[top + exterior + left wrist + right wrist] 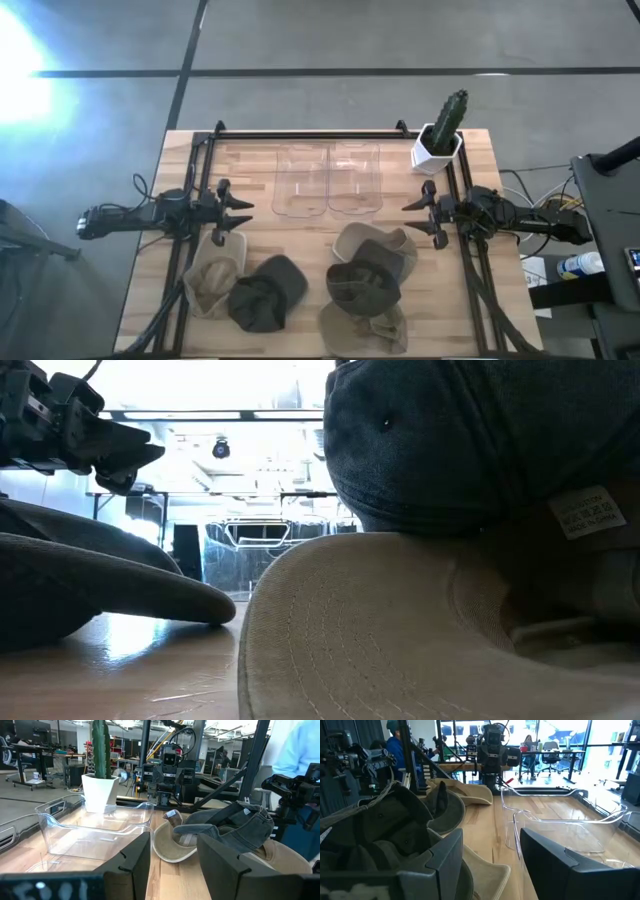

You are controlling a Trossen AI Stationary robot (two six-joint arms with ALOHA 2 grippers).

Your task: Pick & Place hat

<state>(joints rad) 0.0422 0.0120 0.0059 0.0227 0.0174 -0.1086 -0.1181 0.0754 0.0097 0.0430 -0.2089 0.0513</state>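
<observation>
Hats (365,280) lie heaped on the counter (470,170) in front of the clear tray (328,180). Left gripper (238,213) and right gripper (418,213) flank the tray, jaws spread, holding nothing.

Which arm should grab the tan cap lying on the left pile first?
Left, probably. The open left gripper hovers right beside the tan fabric cap, while the open right gripper sits across the wooden table, nearer the other hats.

Caps (370,283) lie heaped on the wooden table (480,160) between both arms, near two clear bins (328,180) and a potted cactus (441,133).
</observation>
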